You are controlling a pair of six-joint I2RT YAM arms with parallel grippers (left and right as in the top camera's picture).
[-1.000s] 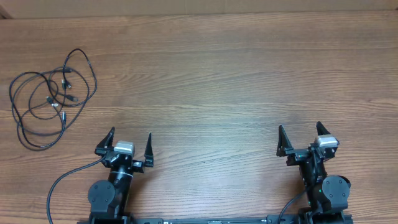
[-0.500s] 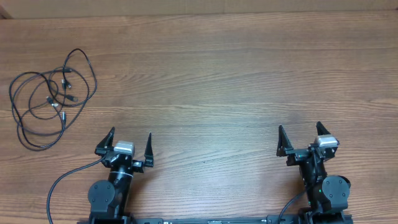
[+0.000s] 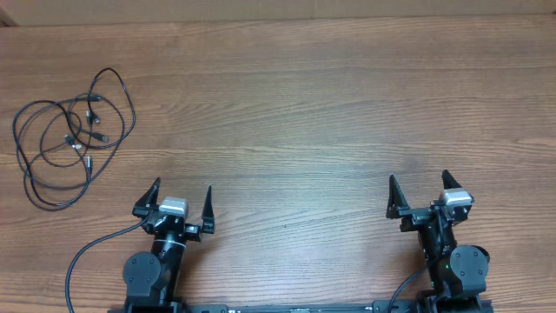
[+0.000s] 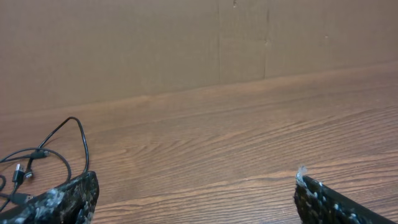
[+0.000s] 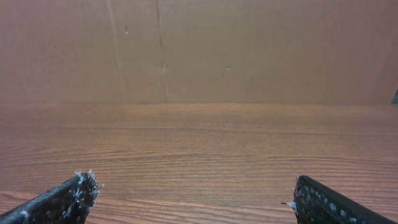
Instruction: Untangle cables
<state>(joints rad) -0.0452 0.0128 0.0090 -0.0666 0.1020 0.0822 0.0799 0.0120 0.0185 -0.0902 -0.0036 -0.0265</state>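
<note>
Setting: robot lab or test bench.
Evidence:
- Wide wood-grain table [image 3: 304, 113] fills the overhead frame.
- Left arm [image 3: 155, 269] and right arm [image 3: 456, 265], both black, stand at the bottom edge, lower left and lower right.
- A feed cable [image 3: 87, 252] trails from the left arm at lower left.
- A plain brown board backdrop [image 5: 249, 50] with vertical seams spans the top of both wrist views.

Both arms [image 3: 162, 261] sit folded low and compact, well apart from each other. The left claw [image 3: 182, 186] points straight ahead with its jaws spread wide (both fingertips [image 4: 62, 200] show at the lower corners of its wrist view). The right claw [image 3: 418, 176] matches it, jaws equally wide, holding nothing, its fingers [image 5: 329, 204] dark and rough-textured.
</note>
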